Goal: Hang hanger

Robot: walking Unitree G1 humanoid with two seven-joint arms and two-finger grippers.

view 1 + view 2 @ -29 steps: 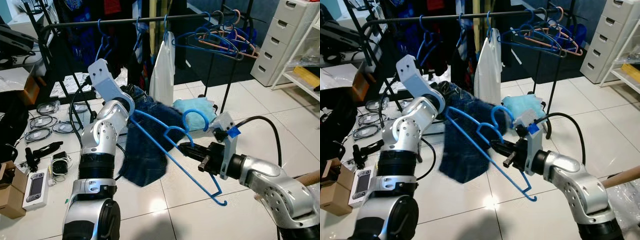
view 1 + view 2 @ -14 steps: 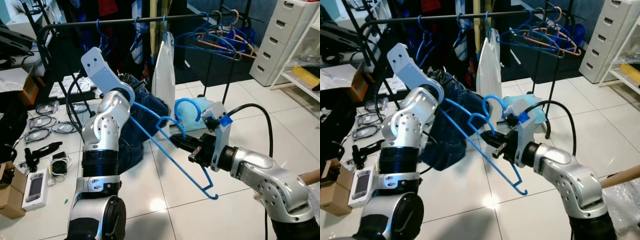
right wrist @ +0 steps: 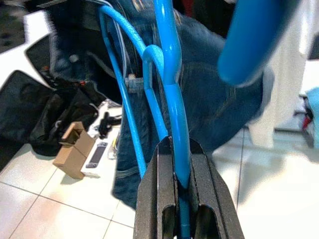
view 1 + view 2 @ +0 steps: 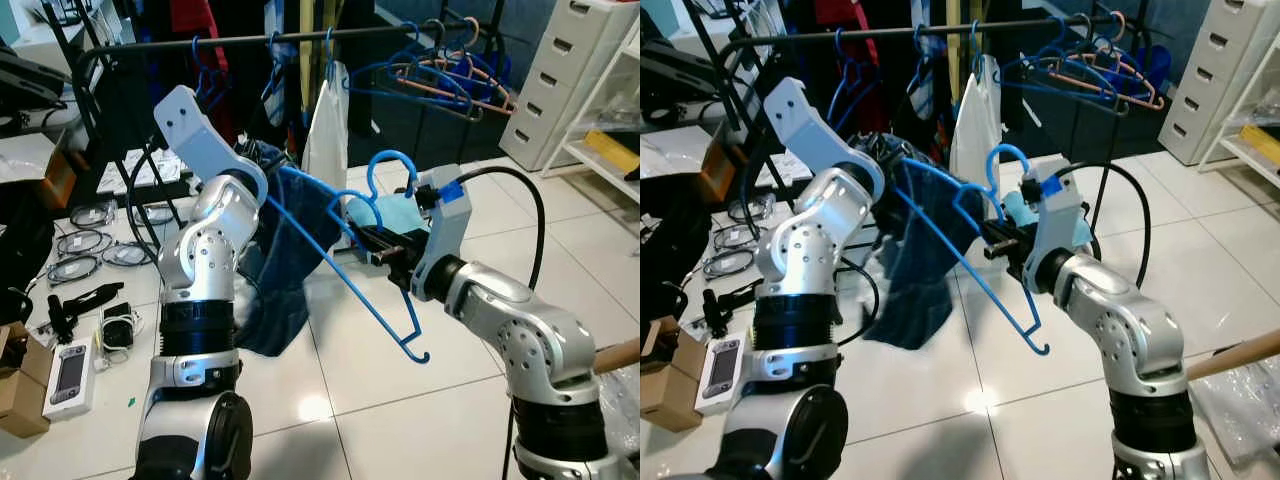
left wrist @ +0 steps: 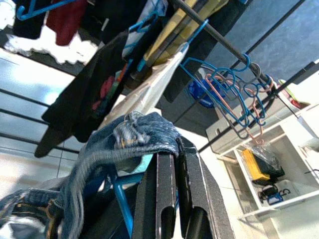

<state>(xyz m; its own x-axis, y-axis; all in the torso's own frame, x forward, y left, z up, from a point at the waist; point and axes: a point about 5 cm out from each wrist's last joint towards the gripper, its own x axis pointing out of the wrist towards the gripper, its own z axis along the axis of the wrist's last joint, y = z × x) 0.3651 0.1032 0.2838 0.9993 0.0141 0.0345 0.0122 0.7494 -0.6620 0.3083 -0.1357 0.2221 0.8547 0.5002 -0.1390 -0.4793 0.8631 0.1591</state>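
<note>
We see the right tool [image 4: 372, 243] clamping the blue hanger [image 4: 345, 270], left tool [image 5: 172, 184] pinched on the jeans [image 4: 290, 250], below the crowded rail [image 4: 250, 42].

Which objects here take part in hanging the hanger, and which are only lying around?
Part of the job: blue hanger, jeans, right gripper clamped on the hanger, left gripper at the jeans, clothes rail.

Lying about: cables, cardboard box, white drawers.

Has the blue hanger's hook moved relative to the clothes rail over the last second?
Yes. The blue hanger, held by the right gripper, has risen toward the clothes rail.
</note>
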